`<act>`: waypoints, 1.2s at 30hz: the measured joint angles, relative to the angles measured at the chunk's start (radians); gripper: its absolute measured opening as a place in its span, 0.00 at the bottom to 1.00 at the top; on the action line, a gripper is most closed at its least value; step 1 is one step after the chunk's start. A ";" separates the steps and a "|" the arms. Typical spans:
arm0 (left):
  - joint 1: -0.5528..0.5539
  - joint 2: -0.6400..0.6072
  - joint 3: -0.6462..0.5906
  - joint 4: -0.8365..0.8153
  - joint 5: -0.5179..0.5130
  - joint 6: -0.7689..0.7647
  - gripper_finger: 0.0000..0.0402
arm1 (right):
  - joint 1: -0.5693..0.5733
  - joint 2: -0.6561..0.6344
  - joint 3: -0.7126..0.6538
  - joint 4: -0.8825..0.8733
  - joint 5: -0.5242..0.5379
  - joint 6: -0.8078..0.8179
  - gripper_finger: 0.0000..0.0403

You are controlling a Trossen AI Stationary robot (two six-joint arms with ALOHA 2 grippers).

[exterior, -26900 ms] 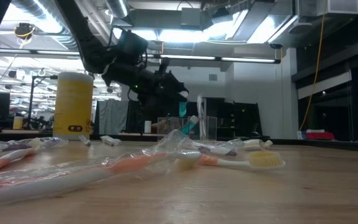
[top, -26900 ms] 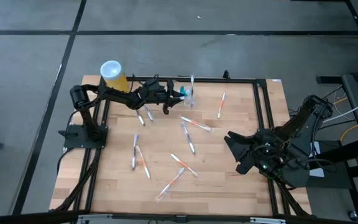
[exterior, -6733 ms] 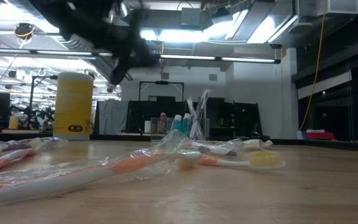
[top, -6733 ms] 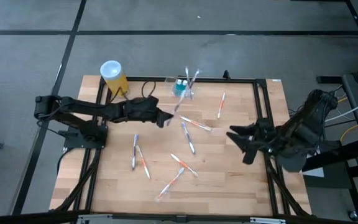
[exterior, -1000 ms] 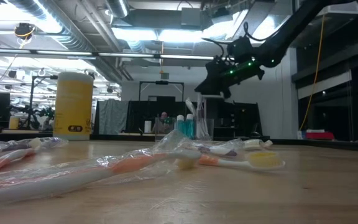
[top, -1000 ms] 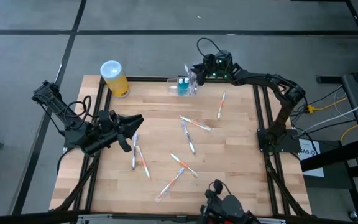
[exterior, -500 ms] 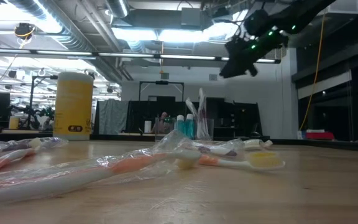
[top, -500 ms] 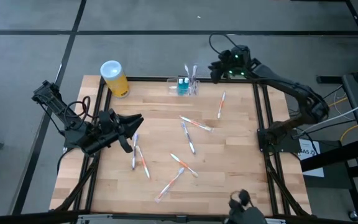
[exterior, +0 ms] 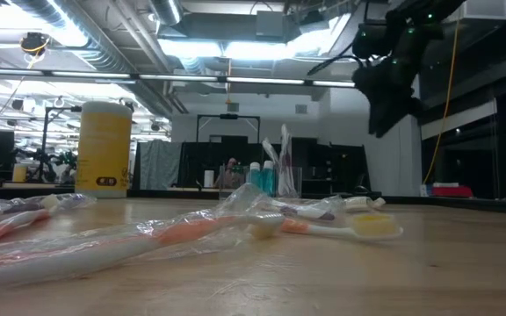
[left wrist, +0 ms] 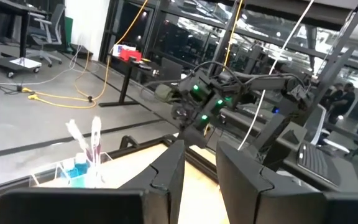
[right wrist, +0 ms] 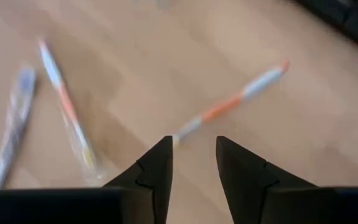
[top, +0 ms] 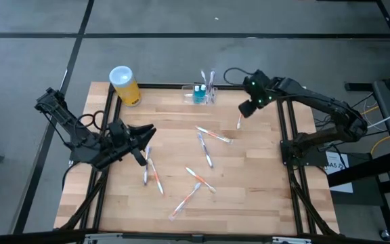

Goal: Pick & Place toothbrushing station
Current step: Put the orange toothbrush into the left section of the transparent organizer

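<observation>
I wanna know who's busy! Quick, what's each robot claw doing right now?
Left gripper: open, holding nothing, waiting at the table's left side.
Right gripper: open, empty, above an orange toothbrush.

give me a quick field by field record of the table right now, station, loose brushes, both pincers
station: clear toothbrushing station at the table's far edge, brushes and two small blue bottles standing in it
canister: yellow canister at the far left corner
loose brushes: several toothbrushes scattered over the wooden table, one orange-and-white toothbrush under the right arm
right pincer: open, empty, above that brush, right of the station
left pincer: open, empty, at the table's left side
contact: neither pincer touches anything
</observation>
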State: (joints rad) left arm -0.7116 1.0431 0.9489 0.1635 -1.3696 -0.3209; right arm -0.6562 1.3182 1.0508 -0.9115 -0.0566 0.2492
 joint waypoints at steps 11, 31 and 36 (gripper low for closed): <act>0.000 0.000 0.000 -0.011 0.019 -0.032 0.21 | -0.143 0.243 0.000 0.018 -0.191 0.198 0.31; 0.000 0.000 0.000 0.001 0.142 -0.039 0.21 | -0.213 0.473 0.113 0.062 -0.081 0.321 0.31; 0.000 0.000 0.000 0.002 0.167 -0.020 0.21 | -0.213 0.501 0.113 0.059 -0.080 0.362 0.31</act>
State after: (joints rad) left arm -0.7116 1.0431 0.9489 0.1650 -1.2022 -0.3413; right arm -0.8696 1.8193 1.1637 -0.8529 -0.1366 0.6117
